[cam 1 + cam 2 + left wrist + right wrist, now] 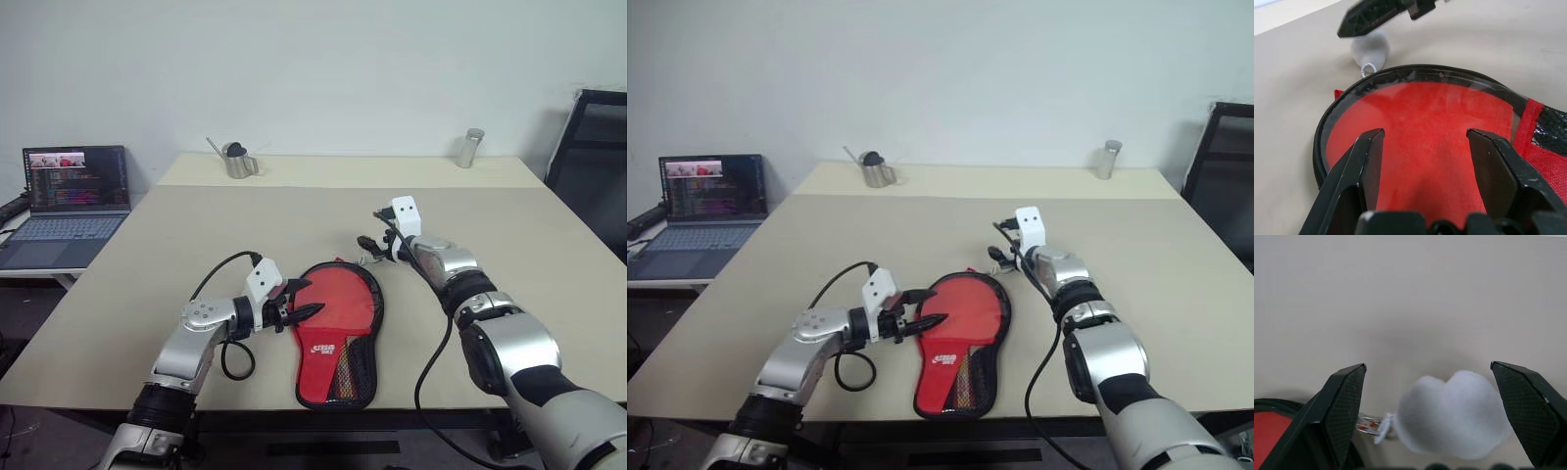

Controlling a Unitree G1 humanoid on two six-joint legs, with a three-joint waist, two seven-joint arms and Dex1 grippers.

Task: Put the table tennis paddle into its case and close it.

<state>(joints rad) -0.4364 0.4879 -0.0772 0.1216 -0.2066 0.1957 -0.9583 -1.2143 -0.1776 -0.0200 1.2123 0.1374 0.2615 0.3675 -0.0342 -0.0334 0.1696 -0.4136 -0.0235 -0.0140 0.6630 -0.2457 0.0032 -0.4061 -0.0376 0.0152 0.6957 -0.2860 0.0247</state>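
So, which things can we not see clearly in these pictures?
- Table tennis paddle: its handle lies under the case's mesh pocket in the eye views.
- White fluffy thing: blurred in the right wrist view, so what it is stays unclear.
- Laptop screen: text too small.

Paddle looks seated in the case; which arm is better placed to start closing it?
Likely right: the right gripper, open, frames the white fluffy zipper pull by the case rim. The left gripper hovers open over the paddle.
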